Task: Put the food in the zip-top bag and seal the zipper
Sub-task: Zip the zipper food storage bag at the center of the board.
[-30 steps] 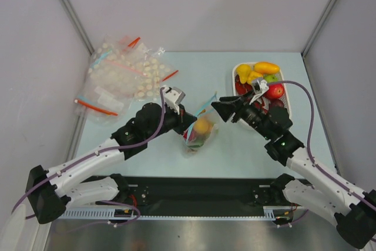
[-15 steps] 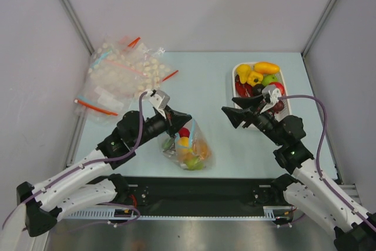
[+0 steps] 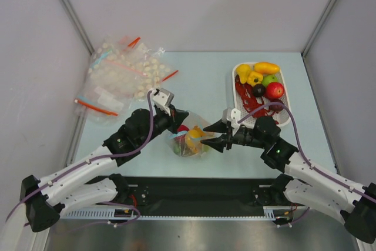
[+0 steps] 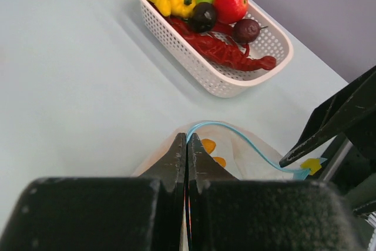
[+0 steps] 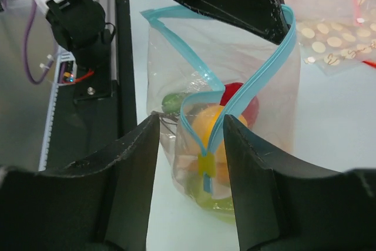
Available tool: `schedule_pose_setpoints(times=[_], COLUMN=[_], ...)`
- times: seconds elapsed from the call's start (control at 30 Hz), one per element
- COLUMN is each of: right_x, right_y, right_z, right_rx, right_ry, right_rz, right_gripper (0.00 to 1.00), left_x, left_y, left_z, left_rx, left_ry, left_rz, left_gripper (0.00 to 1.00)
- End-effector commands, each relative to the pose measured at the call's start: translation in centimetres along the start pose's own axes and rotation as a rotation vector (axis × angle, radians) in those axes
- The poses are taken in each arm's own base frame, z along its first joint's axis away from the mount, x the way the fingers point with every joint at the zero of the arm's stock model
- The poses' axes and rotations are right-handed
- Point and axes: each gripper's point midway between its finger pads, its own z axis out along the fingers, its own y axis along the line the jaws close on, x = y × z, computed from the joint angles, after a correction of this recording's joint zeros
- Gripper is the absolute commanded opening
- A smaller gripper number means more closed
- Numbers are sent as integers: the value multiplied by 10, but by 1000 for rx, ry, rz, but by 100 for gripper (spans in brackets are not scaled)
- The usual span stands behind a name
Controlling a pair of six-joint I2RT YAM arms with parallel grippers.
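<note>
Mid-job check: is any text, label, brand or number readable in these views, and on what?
None readable. The zip-top bag is plain clear plastic, the white tray carries no marking, and the pale dots on the heap of clear bags are too small to tell.

Unsealed zip-top bag (image 5: 167, 63), food (image 5: 216, 123) inside

A robotics lab test cell is shown. A pale blue table (image 3: 205, 80) is enclosed by bare grey panels (image 3: 194, 4) that are held in metal struts (image 3: 70, 10). Two robot arms (image 3: 88, 166) are bolted to a black base plate (image 3: 200, 189) at the near edge, and a slotted cable duct (image 3: 194, 217) and a purple cable (image 3: 152, 116) are left exposed. Only props are laid out: glossy toy food (image 4: 230, 4) in a white perforated tray (image 4: 235, 83), and a heap of clear bags (image 3: 120, 74).
</note>
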Motion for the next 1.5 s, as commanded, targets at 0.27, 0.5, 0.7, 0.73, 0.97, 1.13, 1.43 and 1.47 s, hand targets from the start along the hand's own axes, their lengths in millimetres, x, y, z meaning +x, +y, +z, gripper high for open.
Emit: schedule_pose_setpoints(times=[0.27, 0.5, 0.7, 0.73, 0.97, 1.13, 1.43, 1.47], right_x=[-1, 14, 17, 16, 15, 25, 19, 19], right_y=[-18, -30, -42, -45, -46, -47, -43, -41], right_z=[5, 6, 5, 2, 0, 6, 9, 10], right_rx=[67, 117, 153, 163, 160, 135, 128, 122], right_ry=[28, 63, 65, 58, 43, 93, 88, 91], right_rz=[-131, -130, -113, -104, -107, -98, -101, -97], right_gripper=[65, 58, 64, 67, 59, 47, 35, 31], left_x=[-24, -30, -29, -29, -28, -28, -26, -27], left_y=[15, 18, 18, 17, 19, 22, 17, 15], left_z=[-2, -9, -10, -10, -8, -8, -7, -7], left_rx=[-95, -109, -109, -108, -115, -134, -109, -99], left_ry=[-83, -111, -110, -110, -100, -101, -93, -95], left_rz=[26, 13, 10, 12, 15, 12, 7, 6], left_gripper=[0, 0, 0, 0, 0, 0, 1, 1])
